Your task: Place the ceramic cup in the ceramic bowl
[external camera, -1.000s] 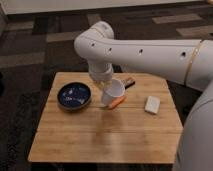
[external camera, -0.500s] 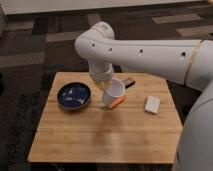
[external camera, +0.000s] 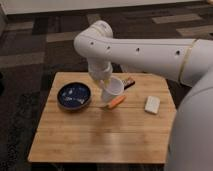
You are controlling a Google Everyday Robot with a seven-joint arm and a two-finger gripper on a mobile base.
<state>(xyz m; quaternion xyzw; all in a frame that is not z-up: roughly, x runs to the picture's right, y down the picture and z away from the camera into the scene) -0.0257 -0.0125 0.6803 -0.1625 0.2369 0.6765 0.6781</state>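
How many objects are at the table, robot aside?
5: bowl left; cup centre, in the shut pincer; orange piece just in front of it; dark bar behind it; white block right. The arm may hide more.

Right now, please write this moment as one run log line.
gripper: over table, shut on cup | cup: beside bowl, not in it | step: placing not done

The ceramic cup (external camera: pixel 113 90), small, plain white and tapered, is held tilted at the middle of the wooden table (external camera: pixel 100 135), its mouth turned up and to the right. The closed gripper (external camera: pixel 106 81) grips its rim. The ceramic bowl (external camera: pixel 74 96), wide, shallow and dark navy with pale speckles, sits upright on the table's left part.
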